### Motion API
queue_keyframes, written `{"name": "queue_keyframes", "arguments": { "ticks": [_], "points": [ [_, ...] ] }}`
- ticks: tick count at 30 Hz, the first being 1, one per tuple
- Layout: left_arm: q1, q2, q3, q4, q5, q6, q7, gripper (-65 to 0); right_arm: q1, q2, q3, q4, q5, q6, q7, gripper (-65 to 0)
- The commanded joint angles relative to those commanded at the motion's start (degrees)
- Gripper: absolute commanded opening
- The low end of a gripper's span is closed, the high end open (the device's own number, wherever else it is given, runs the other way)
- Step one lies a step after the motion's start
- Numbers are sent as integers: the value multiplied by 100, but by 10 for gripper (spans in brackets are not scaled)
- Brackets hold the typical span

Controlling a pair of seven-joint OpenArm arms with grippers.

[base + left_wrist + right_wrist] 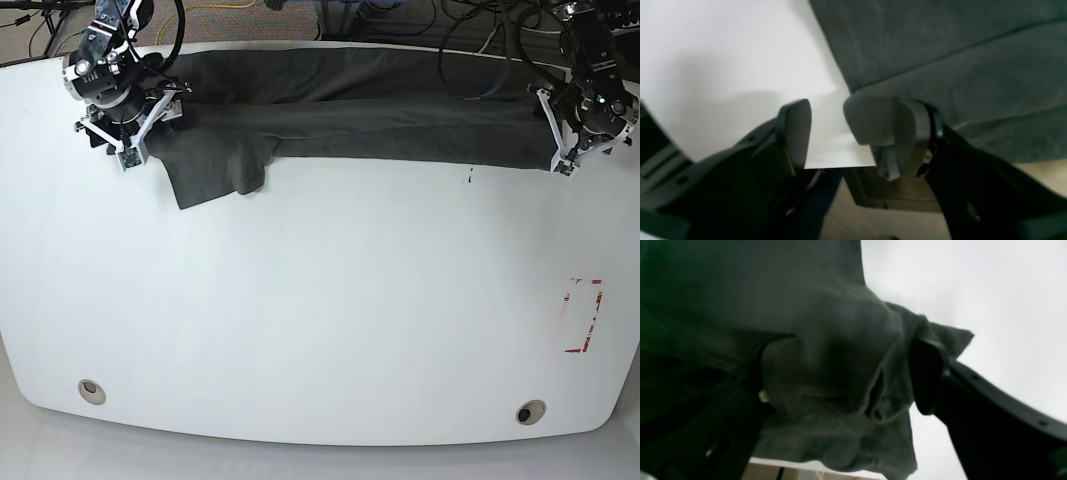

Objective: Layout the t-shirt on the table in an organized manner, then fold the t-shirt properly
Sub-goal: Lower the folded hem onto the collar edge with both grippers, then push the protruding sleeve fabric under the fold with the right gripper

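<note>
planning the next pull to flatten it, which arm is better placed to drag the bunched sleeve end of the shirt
Right. The right pincer has its fingers around bunched t-shirt cloth at the sleeve end. The left pincer is open over the edge of the shirt's other end, gripping nothing.

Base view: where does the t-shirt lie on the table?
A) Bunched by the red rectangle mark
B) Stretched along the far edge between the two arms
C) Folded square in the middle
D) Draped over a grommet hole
B: the t-shirt runs as a long band along the far side of the table, spanning from the right gripper to the left gripper.
</note>
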Motion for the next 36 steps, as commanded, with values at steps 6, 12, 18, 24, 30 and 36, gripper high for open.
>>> {"name": "queue_keyframes", "arguments": {
  "ticks": [6, 12, 18, 24, 30, 36],
  "points": [
    [-9, -18, 0, 220, -9, 0, 0, -282, 325, 0, -26, -35, 0, 0, 0, -176],
    [0, -18, -18, 229, -9, 0, 0, -282, 905, -114, -35, -316, -26, 0, 0, -176],
    [0, -18, -18, 220, -9, 0, 0, -282, 1521, -141, -44, -1187, -18, 0, 18, -176],
    [0, -18, -18, 220, -9, 0, 0, -283, 1837, -123, -44, -1969, -18, 0, 422, -176],
    [-9, -18, -18, 220, -9, 0, -9, -283, 1916, -114, -53, -2418, -9, 0, 554, -176],
    [-9, -18, -18, 220, -9, 0, -18, -283, 1881, -167, -53, -2629, 0, 0, 571, -176]
  ]
}}
